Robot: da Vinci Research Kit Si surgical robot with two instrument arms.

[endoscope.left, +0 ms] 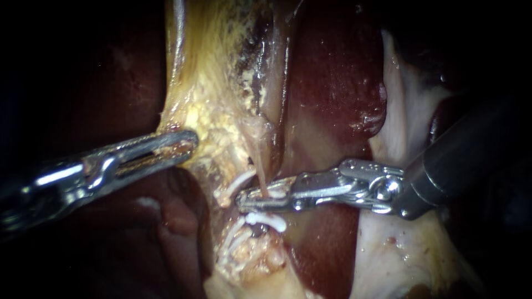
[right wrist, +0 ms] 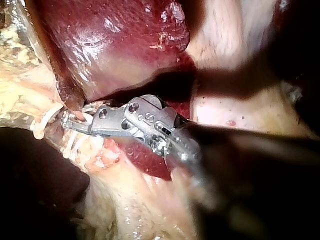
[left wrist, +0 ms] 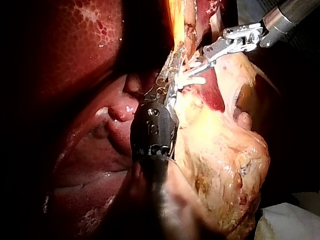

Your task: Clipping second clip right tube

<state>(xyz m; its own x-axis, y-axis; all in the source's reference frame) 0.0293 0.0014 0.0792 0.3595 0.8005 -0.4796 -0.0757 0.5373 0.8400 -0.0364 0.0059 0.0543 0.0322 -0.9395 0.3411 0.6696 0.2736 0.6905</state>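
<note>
My right instrument [endoscope.left: 243,199] comes in low, its jaws a little apart and straddling the thin right tube [endoscope.left: 259,169], which passes down between them. Just below the jaws a white clip [endoscope.left: 267,220] sits across the tube, and more white clips [endoscope.left: 235,185] crowd in beside the tips. My left instrument [endoscope.left: 191,143] has its jaws pinched on the edge of the yellow fatty tissue [endoscope.left: 210,111]. Dark red liver [endoscope.left: 332,72] lies behind.
</note>
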